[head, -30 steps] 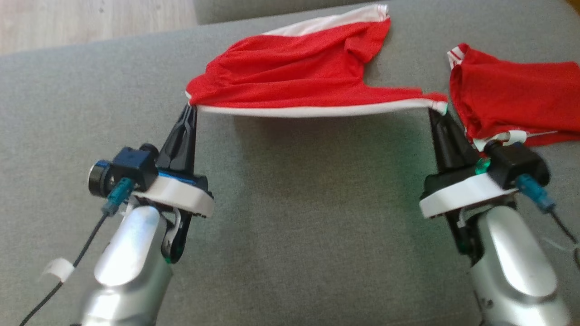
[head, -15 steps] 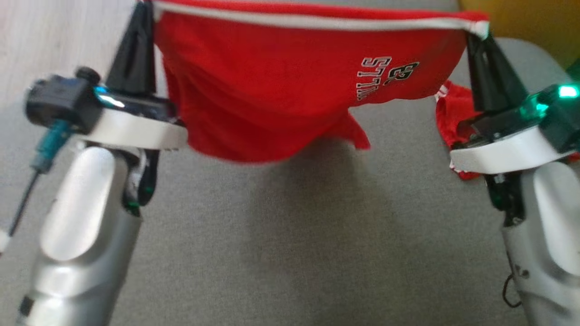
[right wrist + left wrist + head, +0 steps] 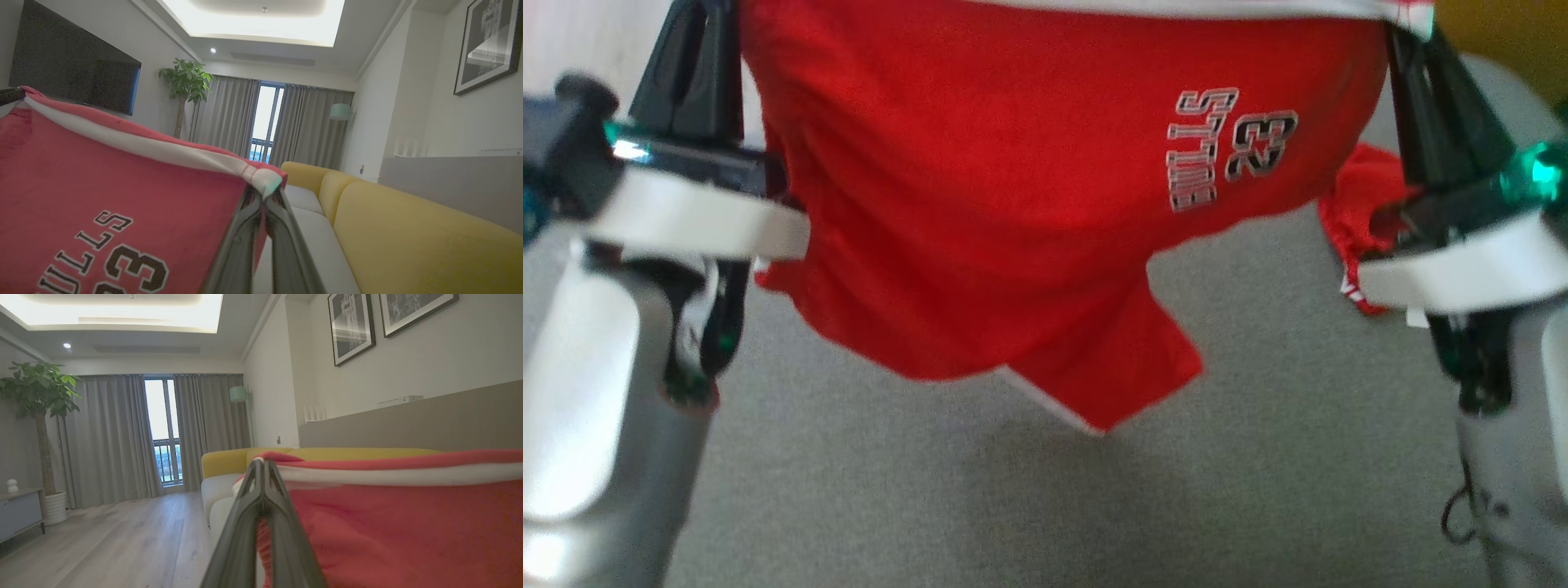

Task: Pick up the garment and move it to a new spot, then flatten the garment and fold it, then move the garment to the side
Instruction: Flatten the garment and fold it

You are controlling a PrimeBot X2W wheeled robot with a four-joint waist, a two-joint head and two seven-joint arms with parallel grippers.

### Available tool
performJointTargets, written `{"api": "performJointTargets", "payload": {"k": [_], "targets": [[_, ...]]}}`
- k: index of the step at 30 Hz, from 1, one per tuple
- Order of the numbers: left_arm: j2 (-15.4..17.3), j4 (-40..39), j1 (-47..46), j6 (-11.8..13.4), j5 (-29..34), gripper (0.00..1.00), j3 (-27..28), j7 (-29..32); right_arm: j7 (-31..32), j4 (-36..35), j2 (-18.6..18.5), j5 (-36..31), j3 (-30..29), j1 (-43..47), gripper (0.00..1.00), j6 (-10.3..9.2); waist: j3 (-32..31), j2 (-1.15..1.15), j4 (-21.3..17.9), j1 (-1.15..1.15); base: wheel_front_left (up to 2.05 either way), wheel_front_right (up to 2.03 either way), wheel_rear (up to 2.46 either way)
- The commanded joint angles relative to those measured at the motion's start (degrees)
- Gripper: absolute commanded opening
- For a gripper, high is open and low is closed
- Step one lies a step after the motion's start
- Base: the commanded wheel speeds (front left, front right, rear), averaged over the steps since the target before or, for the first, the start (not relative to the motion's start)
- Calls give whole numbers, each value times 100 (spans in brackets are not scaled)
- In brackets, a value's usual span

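Observation:
The garment (image 3: 980, 204) is red with a white band along its top edge and a printed "23" patch. It hangs stretched between both grippers above the grey cushion (image 3: 1045, 506), its lower corner dangling free. My left gripper (image 3: 697, 16) is shut on the garment's top left corner, and my right gripper (image 3: 1409, 37) is shut on the top right corner. In the left wrist view the left gripper (image 3: 261, 463) pinches the white band, with the garment (image 3: 408, 526) spreading to the right. In the right wrist view the right gripper (image 3: 263, 192) clamps the white corner of the garment (image 3: 102, 192).
A second red cloth (image 3: 1356, 204) lies on the cushion behind my right gripper. A yellow sofa back (image 3: 408, 228) runs along the right. Wooden floor (image 3: 122, 539) lies off the cushion's left end, with a potted plant (image 3: 39, 396) and curtains beyond.
Both grippers have lifted the garment off the cushion, so it now hangs between them with its printed side showing. The head view has shifted too.

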Motion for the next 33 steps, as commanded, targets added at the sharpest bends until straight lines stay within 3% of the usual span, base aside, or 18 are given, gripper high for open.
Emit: {"api": "performJointTargets", "payload": {"k": [1, 6, 10, 14, 18, 24, 27, 33], "targets": [[218, -25, -544, -43, -107, 0, 260, 111, 115, -91, -48, 114, 73, -453, 0, -4, 340, 0, 39, 1, 0, 0, 0], [125, 969, -1851, -344, -280, 0, 203, 315, 264, 429, -433, 305, 158, -1559, 0, -4, 1214, 0, 182, 1, 0, 0, 0], [79, 2235, -3267, -565, -184, 0, 211, 91, 45, 1367, -761, 238, 518, -2988, 0, -4, 1795, 0, 173, 1, 0, 0, 0], [121, 3405, -4427, -658, -29, 0, 290, -355, -413, 2664, -566, 191, 620, -4418, 0, -4, 2186, 0, 85, 1, 0, 0, 0], [67, 4401, -5038, -783, 65, 0, 261, -958, -946, 3921, -345, 25, 672, -5266, 0, -4, 2367, 0, 70, 1, 0, 0, 0], [-204, 5443, -4825, -1101, 61, 0, -48, -1817, -1359, 5317, -315, -123, 1191, -5332, 0, -4, 2464, 0, 204, 1, 0, 0, 0], [-454, 5852, -4408, -1211, -239, 0, -57, -2109, -1493, 5826, -456, -120, 1572, -5018, 0, -4, 2407, 0, 300, 1, 0, 0, 0], [-529, 6201, -3264, -1291, -345, 0, -549, -2358, -1654, 6470, -711, 183, 2473, -4154, 0, -4, 2091, 0, 406, 1, 0, 0, 0]]}}
